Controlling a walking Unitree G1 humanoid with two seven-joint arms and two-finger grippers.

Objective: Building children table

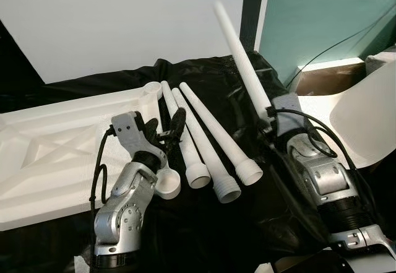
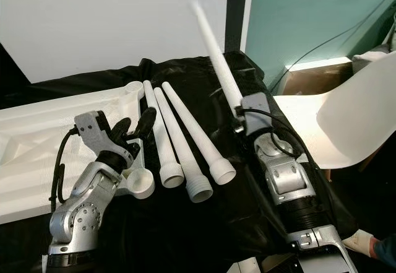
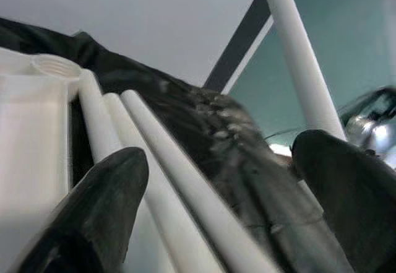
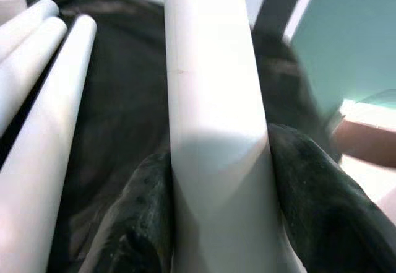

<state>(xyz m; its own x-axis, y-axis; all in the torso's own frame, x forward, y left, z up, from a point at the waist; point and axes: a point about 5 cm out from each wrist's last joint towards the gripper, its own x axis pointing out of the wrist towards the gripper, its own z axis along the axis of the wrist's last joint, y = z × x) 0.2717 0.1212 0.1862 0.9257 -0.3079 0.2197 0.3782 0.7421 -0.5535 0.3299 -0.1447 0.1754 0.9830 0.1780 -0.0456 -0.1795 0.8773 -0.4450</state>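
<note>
- The right pincer (image 1: 270, 113) is clamped on a white table leg (image 1: 240, 53), its two black fingers (image 4: 309, 180) pressing against either side of the shaft.
- That held leg rises up and away from the right pincer at a slant, its thin end in the air in front of the pale wall.
- The left pincer (image 1: 162, 127) hangs with its fingers (image 3: 99, 205) spread apart, gripping nothing.
- Three more white table legs (image 1: 204, 140) lie side by side on the black sheet (image 1: 210, 229), just beyond and to the right of the left pincer; their wide threaded ends point toward the robot.
- The nearest of these legs runs between the left pincer's spread fingers, beneath them.
- The white tabletop (image 1: 43, 155) lies upside down to the left of the left pincer, ribbed underside showing, with a round threaded socket (image 1: 150, 89) at its far corner, touching the tips of the loose legs.
- A white chair (image 2: 346, 124) stands to the right of the right pincer.
</note>
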